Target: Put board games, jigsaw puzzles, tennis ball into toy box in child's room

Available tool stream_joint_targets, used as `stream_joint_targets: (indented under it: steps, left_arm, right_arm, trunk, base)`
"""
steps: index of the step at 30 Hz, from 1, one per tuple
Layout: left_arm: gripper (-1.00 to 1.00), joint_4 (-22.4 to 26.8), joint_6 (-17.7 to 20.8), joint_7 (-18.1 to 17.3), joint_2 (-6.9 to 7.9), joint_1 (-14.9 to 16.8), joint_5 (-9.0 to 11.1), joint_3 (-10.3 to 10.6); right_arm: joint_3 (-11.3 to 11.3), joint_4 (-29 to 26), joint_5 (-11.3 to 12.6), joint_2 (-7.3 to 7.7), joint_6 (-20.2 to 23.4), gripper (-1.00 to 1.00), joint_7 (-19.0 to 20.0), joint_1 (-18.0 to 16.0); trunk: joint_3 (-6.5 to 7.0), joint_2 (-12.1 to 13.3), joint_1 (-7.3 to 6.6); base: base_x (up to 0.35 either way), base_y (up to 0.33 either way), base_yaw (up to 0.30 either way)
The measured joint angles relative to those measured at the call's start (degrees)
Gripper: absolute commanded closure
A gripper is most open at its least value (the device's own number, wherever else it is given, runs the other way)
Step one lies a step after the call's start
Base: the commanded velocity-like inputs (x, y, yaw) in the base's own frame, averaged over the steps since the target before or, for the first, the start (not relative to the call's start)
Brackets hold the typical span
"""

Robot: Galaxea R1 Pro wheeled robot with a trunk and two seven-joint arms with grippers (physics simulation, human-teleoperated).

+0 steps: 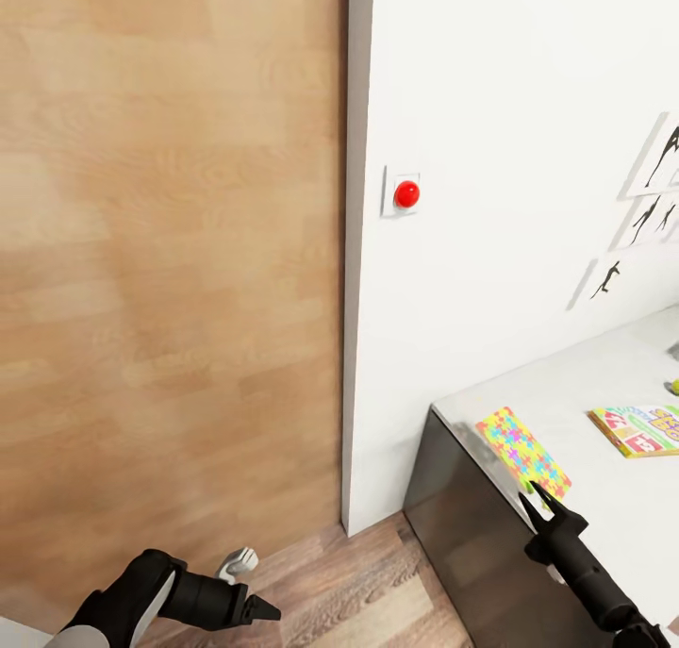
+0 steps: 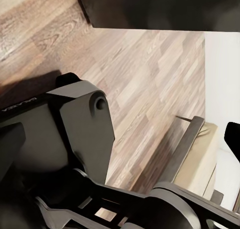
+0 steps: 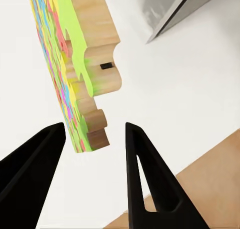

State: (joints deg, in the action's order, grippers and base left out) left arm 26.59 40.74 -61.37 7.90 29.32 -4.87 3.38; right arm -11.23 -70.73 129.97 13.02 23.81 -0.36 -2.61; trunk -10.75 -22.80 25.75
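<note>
On the light-grey table at the lower right, one jigsaw puzzle is tilted up near the left end. My right gripper hovers at its near corner. The right wrist view shows that puzzle edge-on, colourful on one face and wooden at the side. My right gripper is open there, its fingertips either side of the puzzle's corner without touching. A SKIP-BO board game and the tennis ball sit further right. My left gripper hangs low over the floor, open and empty. The toy box is out of view.
A wooden door panel fills the left, beside a white wall with a red button. The table's dark front drops to wood flooring. A small white object is part of my left gripper's wrist. The bed has a beige mattress.
</note>
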Motion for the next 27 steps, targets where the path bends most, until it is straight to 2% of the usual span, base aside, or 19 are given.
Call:
stream_joint_targets:
  steps: [3, 5, 7, 8, 9, 10, 11, 13, 14, 15, 18, 21, 24, 27]
  left_arm:
    - [-1.00, 0.05, 0.00, 0.01, -0.01, 0.00, 0.00, 0.00]
    - [-1.00, 0.07, 0.00, 0.01, -0.01, 0.00, 0.00, 0.05]
    - [-1.00, 0.08, 0.00, 0.02, -0.01, 0.00, 0.00, 0.07]
    - [-1.00, 0.08, 0.00, 0.05, -0.01, -0.01, 0.00, 0.08]
    - [-1.00, 0.09, 0.00, 0.06, -0.01, 0.00, 0.00, 0.08]
    - [-1.00, 0.08, 0.00, 0.07, -0.01, 0.00, -0.01, 0.08]
    - [-1.00, 0.07, 0.00, 0.07, -0.01, 0.00, 0.00, 0.08]
    - [-1.00, 0.10, -0.04, 0.08, -0.01, 0.00, -0.01, 0.08]
    - [-1.00, 0.09, -0.04, 0.08, -0.01, 0.00, -0.01, 0.09]
    - [-1.00, 0.09, -0.04, 0.08, -0.03, 0.00, 0.00, 0.09]
    - [-1.00, 0.09, -0.07, 0.08, -0.03, 0.00, -0.01, 0.09]
    - [-1.00, 0.09, -0.09, 0.08, -0.08, 0.00, 0.00, 0.09]
    - [-1.00, 0.11, -0.09, 0.08, -0.09, 0.00, -0.01, 0.09]
    - [-1.00, 0.11, -0.09, 0.08, -0.06, 0.00, -0.01, 0.09]
  right_arm:
    - [0.42, -1.08, -0.13, 0.60, 0.37, 1.00, 0.09, 0.01]
    - [0.64, -3.98, -0.17, 1.39, 1.24, 1.00, -0.01, 0.00]
    - [0.72, -6.10, -0.41, 2.90, 1.57, 1.00, -0.24, 0.04]
    - [0.85, -7.31, -0.27, 5.37, 1.79, 1.00, -0.36, 0.05]
    - [1.05, -7.64, -0.57, 6.42, 1.96, 1.00, -0.39, 0.07]
    - [1.64, -8.06, -1.33, 8.20, 2.86, 1.00, -0.43, 0.08]
    - [1.98, -8.23, -2.23, 9.02, 3.65, 1.00, -0.43, 0.09]
    - [2.54, -8.60, -8.12, 11.09, 7.68, 1.00, -0.34, 0.10]
    - [2.18, -8.72, -11.67, 11.51, 9.71, 1.00, -0.17, 0.10]
    - [0.71, -8.98, -16.13, 11.67, 11.93, 1.00, 0.56, 0.10]
    - [-2.02, -10.25, -20.44, 11.75, 13.94, 1.00, 3.19, 0.10]
    - [-3.39, -11.49, -22.46, 11.94, 16.69, 1.00, 4.99, 0.11]
    - [-3.66, -13.47, -23.34, 11.90, 18.03, 1.00, 5.25, 0.11]
    - [-3.78, -14.39, -25.85, 11.77, 18.50, 1.00, 5.45, 0.11]
  trunk:
    - [0.00, 0.00, 0.00]
    - [0.00, 0.00, 0.00]
    - [0.00, 0.00, 0.00]
    - [0.01, 0.00, 0.00]
    - [0.00, 0.00, 0.00]
    - [0.00, 0.00, 0.00]
    - [0.00, 0.00, 0.00]
    - [0.00, 0.00, 0.00]
    - [0.00, 0.00, 0.00]
    - [0.00, 0.00, 0.00]
    - [0.00, 0.00, 0.00]
    - [0.00, 0.00, 0.00]
    - [0.00, 0.00, 0.00]
    - [0.00, 0.00, 0.00]
  base:
    - [-0.001, 0.000, 0.000]
    - [0.000, 0.000, 0.000]
    - [0.000, 0.000, 0.000]
    - [0.000, 0.000, 0.000]
    - [0.000, 0.000, 0.000]
    - [0.000, 0.000, 0.000]
    - [0.000, 0.000, 0.000]
    - [0.000, 0.000, 0.000]
    - [0.000, 0.000, 0.000]
    - [0.000, 0.000, 0.000]
    - [0.000, 0.000, 0.000]
    - [0.000, 0.000, 0.000]
    - [0.000, 0.000, 0.000]
    - [0.000, 0.000, 0.000]
